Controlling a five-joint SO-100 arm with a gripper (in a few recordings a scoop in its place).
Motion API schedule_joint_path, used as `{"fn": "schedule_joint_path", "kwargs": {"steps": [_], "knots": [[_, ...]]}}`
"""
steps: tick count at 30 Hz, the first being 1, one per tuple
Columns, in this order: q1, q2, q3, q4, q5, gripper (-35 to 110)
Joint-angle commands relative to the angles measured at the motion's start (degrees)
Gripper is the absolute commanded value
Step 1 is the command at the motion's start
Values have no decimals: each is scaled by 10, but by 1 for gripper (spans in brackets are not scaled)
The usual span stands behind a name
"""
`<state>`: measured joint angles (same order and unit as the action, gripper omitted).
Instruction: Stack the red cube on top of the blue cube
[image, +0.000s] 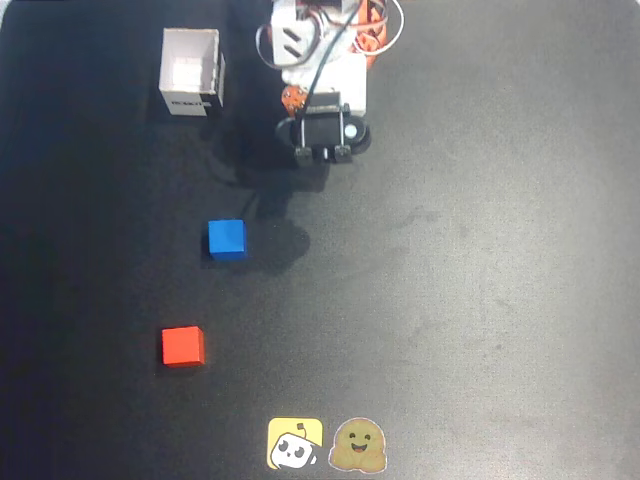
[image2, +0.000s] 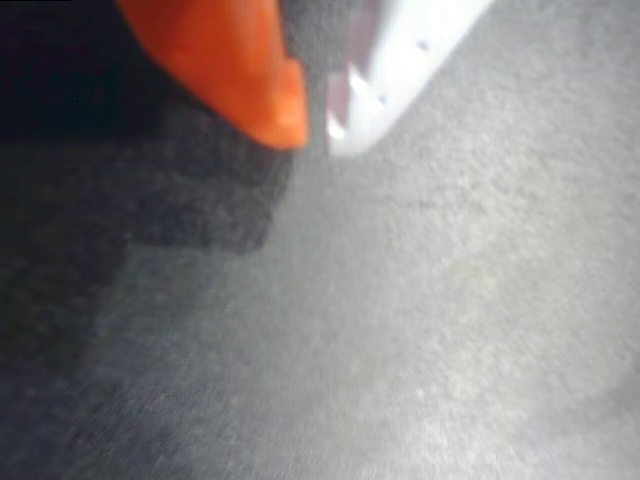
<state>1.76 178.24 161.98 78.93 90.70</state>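
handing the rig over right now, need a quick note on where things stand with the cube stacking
Gripper: jaws nearly together with a narrow gap, holding nothing, tips near the bare black table in the wrist view. The arm sits folded at the top of the overhead view.
Red cube: on the table, lower left in the overhead view, untouched.
Blue cube: on the table, above and slightly right of the red one, apart from it.
White box: upper left, not involved.
Done: nothing yet.
Left: reach the red cube, grasp it, lift it, set it on the blue cube.

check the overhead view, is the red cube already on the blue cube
No, in the overhead view the red cube sits on the table, apart from the blue cube.
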Motion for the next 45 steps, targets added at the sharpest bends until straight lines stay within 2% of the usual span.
{"fn": "schedule_joint_path", "kwargs": {"steps": [1,14,27,39,45], "knots": [[8,-83,-85,-7,-2,0],[9,-457,-385,-45,-26,0],[-12,-842,-779,-4,-27,0],[21,-1085,-1071,67,-28,0],[76,-1124,-1121,81,-46,0]]}}
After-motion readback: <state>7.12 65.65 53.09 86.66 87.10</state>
